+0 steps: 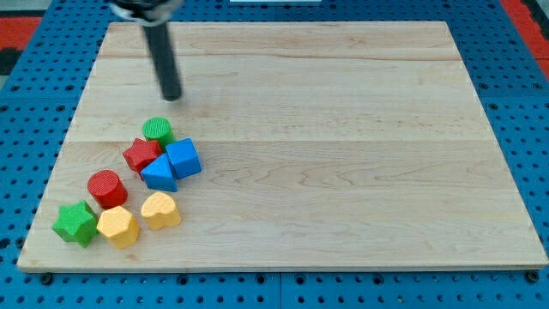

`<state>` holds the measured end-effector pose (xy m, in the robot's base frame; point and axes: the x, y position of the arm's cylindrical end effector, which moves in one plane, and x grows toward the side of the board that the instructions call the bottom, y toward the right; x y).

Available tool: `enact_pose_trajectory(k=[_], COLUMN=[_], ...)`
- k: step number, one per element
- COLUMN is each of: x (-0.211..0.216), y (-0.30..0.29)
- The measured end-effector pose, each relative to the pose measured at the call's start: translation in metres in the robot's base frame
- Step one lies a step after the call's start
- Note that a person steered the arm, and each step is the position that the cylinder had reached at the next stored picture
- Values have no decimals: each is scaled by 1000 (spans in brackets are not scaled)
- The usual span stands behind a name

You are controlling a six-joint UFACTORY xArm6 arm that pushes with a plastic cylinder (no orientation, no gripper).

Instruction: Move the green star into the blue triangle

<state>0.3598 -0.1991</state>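
Observation:
The green star (75,223) lies near the board's lower left corner, touching a yellow hexagon block (117,227). The blue triangle (159,172) lies up and to the right of it, in a cluster with a blue cube (184,158) and a red star (141,154). My tip (173,96) is moving just over the board above this cluster, apart from all blocks, above and right of a green cylinder (158,130).
A red cylinder (107,188) lies between the green star and the blue triangle. A yellow heart (160,210) sits right of the yellow hexagon. The wooden board (343,154) lies on a blue pegboard.

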Motion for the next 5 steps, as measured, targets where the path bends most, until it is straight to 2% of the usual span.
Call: enact_pose_trajectory(k=[1, 2, 4, 5], x=[109, 201, 258, 250], y=[-88, -105, -55, -36])
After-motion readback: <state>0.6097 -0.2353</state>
